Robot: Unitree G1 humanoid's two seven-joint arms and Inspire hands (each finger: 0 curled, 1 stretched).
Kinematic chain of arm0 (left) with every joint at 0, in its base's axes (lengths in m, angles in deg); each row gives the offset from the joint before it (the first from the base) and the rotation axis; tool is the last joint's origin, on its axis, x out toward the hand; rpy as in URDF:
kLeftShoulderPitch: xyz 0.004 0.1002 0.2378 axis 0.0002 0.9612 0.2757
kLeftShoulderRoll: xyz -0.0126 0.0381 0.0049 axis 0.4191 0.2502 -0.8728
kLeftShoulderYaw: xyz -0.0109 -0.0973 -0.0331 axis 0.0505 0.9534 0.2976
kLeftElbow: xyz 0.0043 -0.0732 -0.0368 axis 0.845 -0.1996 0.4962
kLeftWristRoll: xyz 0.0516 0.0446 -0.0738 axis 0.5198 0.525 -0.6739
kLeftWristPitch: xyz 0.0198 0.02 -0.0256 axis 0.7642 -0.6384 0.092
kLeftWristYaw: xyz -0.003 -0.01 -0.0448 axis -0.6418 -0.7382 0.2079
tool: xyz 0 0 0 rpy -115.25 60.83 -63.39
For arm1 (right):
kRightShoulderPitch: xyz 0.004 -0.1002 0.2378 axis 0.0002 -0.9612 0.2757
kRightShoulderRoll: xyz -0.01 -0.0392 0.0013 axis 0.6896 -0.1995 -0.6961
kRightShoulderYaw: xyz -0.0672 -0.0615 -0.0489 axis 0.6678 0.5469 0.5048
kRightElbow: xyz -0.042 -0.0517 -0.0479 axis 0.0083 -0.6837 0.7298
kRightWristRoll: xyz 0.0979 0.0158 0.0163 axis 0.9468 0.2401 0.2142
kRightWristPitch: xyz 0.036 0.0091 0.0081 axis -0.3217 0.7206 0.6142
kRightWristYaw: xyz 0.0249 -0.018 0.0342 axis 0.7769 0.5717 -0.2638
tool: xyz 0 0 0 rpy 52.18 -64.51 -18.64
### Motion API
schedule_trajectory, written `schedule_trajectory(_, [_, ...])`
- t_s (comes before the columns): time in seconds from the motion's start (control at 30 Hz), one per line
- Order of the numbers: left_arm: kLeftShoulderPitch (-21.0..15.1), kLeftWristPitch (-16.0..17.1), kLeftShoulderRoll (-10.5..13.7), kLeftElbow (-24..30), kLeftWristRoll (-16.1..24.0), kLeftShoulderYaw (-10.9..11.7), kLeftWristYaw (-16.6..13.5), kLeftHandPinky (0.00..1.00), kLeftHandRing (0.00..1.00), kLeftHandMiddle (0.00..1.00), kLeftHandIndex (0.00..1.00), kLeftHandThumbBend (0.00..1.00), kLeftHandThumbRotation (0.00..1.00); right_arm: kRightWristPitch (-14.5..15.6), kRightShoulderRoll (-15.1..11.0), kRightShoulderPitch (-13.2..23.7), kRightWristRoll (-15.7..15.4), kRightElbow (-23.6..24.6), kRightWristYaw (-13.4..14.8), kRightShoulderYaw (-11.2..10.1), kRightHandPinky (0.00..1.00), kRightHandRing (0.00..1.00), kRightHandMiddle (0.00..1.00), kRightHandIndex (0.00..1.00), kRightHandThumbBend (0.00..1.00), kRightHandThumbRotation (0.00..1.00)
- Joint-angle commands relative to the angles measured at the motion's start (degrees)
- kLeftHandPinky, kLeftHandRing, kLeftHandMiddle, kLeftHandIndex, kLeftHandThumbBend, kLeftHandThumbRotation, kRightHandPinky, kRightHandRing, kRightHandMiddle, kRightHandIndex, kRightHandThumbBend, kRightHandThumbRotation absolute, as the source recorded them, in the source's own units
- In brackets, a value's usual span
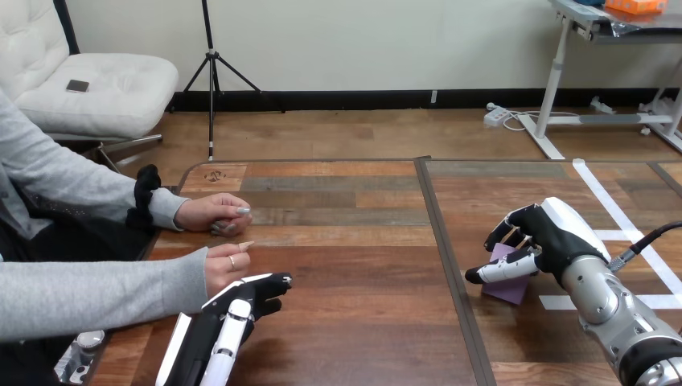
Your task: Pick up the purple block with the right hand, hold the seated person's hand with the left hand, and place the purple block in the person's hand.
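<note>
**Head view: left hand held by the person's hand, right hand gripping the purple block**

At the left, the person's upper hand [213, 215] is resting loosely closed on the bench [354, 265], beyond the robot's left hand [245, 305]. The person's lower hand [225, 265] is lying just behind that left hand's fingers [273, 281]. The left hand is reaching out with its fingers nearly straight and holding nothing; whether it is touching the person's lower hand is unclear. Well apart at the right, the right hand [547, 233] is curling its fingers and thumb round the purple block [508, 288], pinching its upper part. The block is hanging below the palm, its lower corner at or just above the bench.
</note>
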Motion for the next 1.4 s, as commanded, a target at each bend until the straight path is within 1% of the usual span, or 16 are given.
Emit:
schedule_trajectory(0.0, [-3.74, 1.43, 0.35, 0.21, -0.30, 0.25, 0.41, 0.79, 0.81, 0.79, 0.64, 0.27, 0.93, -0.49, -0.85, 2.56, -0.28, 1.43, -0.01, 0.57, 0.39, 0.44, 0.47, 0.46, 0.81, 0.00])
schedule_trajectory(0.27, [-3.54, 0.94, 0.02, 0.61, -0.26, 0.32, 0.07, 0.79, 0.81, 0.79, 0.63, 0.28, 0.93, -0.36, -1.07, 2.71, -0.89, 1.54, 0.30, 0.99, 0.39, 0.44, 0.47, 0.46, 0.82, 0.00])
schedule_trajectory(0.47, [-3.73, 1.57, -0.09, 0.12, 0.14, 0.37, -0.31, 0.79, 0.81, 0.78, 0.62, 0.28, 0.92, -0.71, -1.13, 2.60, -0.66, 1.66, 0.60, 0.64, 0.39, 0.44, 0.47, 0.46, 0.82, 0.00])
schedule_trajectory(0.53, [-3.38, 1.13, 0.19, 0.90, 0.62, 0.20, -0.45, 0.79, 0.81, 0.78, 0.62, 0.28, 0.92, -1.43, -1.38, 2.53, -0.85, 1.73, 0.66, 0.82, 0.39, 0.44, 0.47, 0.46, 0.82, 0.00])
schedule_trajectory(0.6, [-3.34, 1.37, 0.08, 0.82, 0.24, 0.17, -0.30, 0.80, 0.81, 0.78, 0.62, 0.28, 0.93, -2.51, -2.06, 3.02, -0.94, 2.39, 0.00, 0.98, 0.40, 0.45, 0.48, 0.47, 0.81, 0.00])
schedule_trajectory(0.7, [-3.36, 1.40, -0.25, 0.73, -0.79, 0.12, 0.28, 0.80, 0.81, 0.78, 0.62, 0.27, 0.93, -3.75, -2.57, 3.26, -0.97, 2.81, -0.21, 1.02, 0.41, 0.45, 0.48, 0.47, 0.81, 0.00])
schedule_trajectory(0.8, [-3.44, 1.54, 0.03, 0.67, 0.18, 0.10, -0.19, 0.80, 0.81, 0.78, 0.62, 0.26, 0.93, -4.67, -2.86, 3.35, -0.72, 3.02, -0.88, 0.86, 0.40, 0.45, 0.48, 0.46, 0.81, 0.00])
schedule_trajectory(0.93, [-3.51, 1.58, -0.05, 0.63, 0.52, 0.13, -0.55, 0.80, 0.81, 0.78, 0.62, 0.26, 0.93, -5.97, -3.40, 3.43, -1.18, 3.30, -0.48, 1.30, 0.40, 0.44, 0.47, 0.46, 0.81, 0.00])
schedule_trajectory(1.1, [-3.29, 1.19, -0.01, 1.13, 0.57, 0.06, -0.68, 0.80, 0.81, 0.78, 0.61, 0.26, 0.93, -7.05, -3.80, 3.53, -0.77, 3.50, -1.03, 1.17, 0.41, 0.44, 0.47, 0.46, 0.81, 0.00])
schedule_trajectory(1.3, [-3.41, 1.21, 0.07, 0.93, 0.30, 0.11, -0.51, 0.80, 0.80, 0.77, 0.60, 0.26, 0.93, -8.38, -4.27, 3.69, -1.01, 3.95, -1.04, 1.50, 0.41, 0.44, 0.47, 0.46, 0.81, 0.00])
schedule_trajectory(1.37, [-3.19, 0.43, -0.05, 1.61, -0.14, 0.11, -0.47, 0.80, 0.80, 0.77, 0.60, 0.27, 0.93, -8.58, -4.40, 3.78, -0.89, 4.08, -1.33, 1.45, 0.41, 0.44, 0.47, 0.46, 0.81, 0.00])
